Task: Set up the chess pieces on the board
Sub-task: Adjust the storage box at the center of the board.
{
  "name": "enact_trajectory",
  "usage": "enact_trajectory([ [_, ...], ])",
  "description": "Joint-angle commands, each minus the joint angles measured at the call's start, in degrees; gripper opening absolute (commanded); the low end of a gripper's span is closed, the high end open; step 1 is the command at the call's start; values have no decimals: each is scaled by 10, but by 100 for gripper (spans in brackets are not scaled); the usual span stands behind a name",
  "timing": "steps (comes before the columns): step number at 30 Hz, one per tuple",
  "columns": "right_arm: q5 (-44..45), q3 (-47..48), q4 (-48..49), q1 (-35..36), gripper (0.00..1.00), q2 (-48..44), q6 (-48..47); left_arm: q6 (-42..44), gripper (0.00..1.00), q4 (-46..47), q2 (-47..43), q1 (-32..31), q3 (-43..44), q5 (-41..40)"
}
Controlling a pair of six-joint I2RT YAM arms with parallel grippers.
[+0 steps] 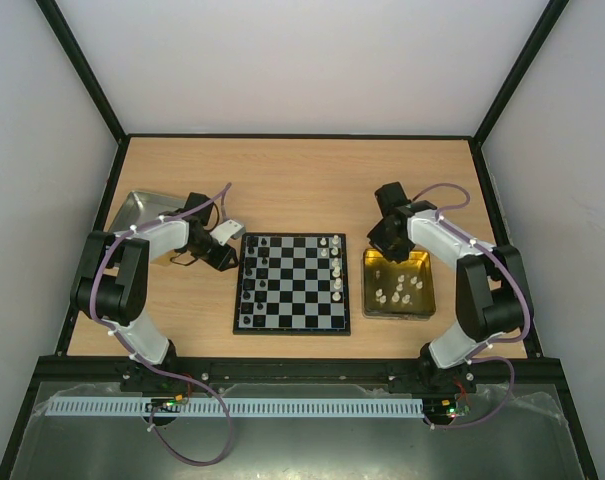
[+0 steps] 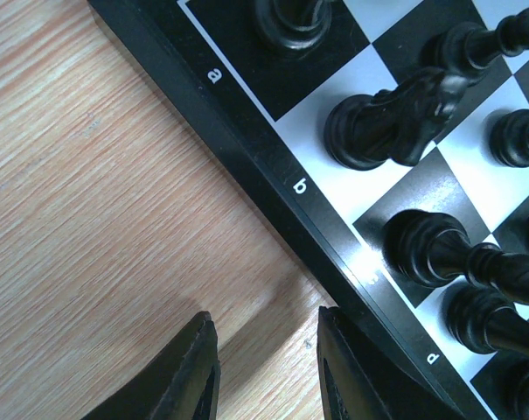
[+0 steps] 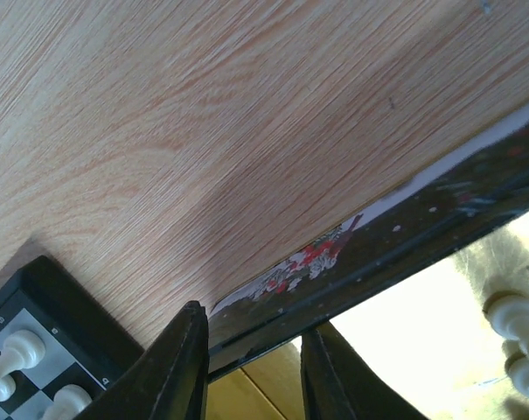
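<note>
The board [image 1: 292, 328] lies in the middle of the worktop [image 1: 302, 180], and the setup looks well underway but not finished. The black pieces [image 1: 250, 275] stand in the 2 columns along the board's left side. The left wrist view shows them upright on their squares beside the rim letters a to d, with a knight [image 2: 395, 122] at b. That side looks nearly or fully done, though the exact count is too small to tell. The white pieces [image 1: 337, 268] fill only part of the board's right side. Several more white pieces [image 1: 402, 290] are in the gold tray [image 1: 429, 290] toward the worktop's right edge, so most of what remains is on that side. The silver tray [image 1: 137, 210] near the left edge shows no pieces where the arm leaves it visible. The left gripper [image 2: 268, 324] hangs low over bare wood just beside the board's left rim, its fingers spread and empty. The right gripper [image 3: 251, 315] sits above the far rim of the gold tray, fingers apart with nothing pinched between them.
</note>
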Motion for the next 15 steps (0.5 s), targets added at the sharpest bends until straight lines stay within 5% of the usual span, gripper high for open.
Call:
enact_trajectory([
  [1,3,-2,7,-1,23,14,-31,4,33,-12,23,2,-20,-12],
  [15,35,2,-27,33,13,6,-80,3,33,-16,30,2,-13,-11],
])
